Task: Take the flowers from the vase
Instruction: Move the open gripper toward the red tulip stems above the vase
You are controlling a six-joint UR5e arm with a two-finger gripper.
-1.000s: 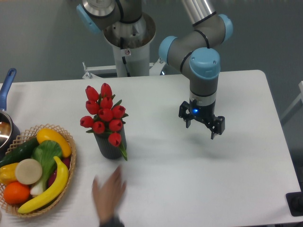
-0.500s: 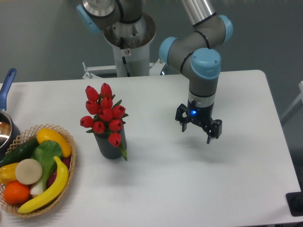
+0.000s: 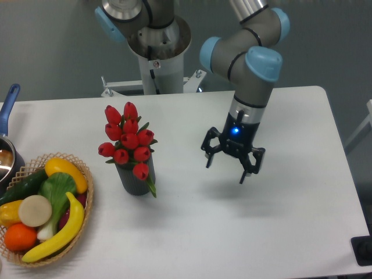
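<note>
While the gripper (image 3: 225,170) hangs over bare table (image 3: 279,221) right of centre, its two fingers are spread wide with nothing between them, tips pointing down and clear of the surface; a blue light glows on the wrist above. Flowers (image 3: 128,138), a tight bunch of red tulip buds with green stems and leaves, sit upright in the vase (image 3: 135,180), a dark grey cylinder standing on the table left of centre. Gripper and flowers are well apart, gripper to the right of the bunch. One bud and a leaf droop over the vase's front rim. At the left edge a wicker basket (image 3: 86,203) holds a banana (image 3: 61,229), an orange (image 3: 20,236), a cucumber (image 3: 22,187) and other produce. A pot with a blue handle (image 3: 8,104) is cut off at far left.
</note>
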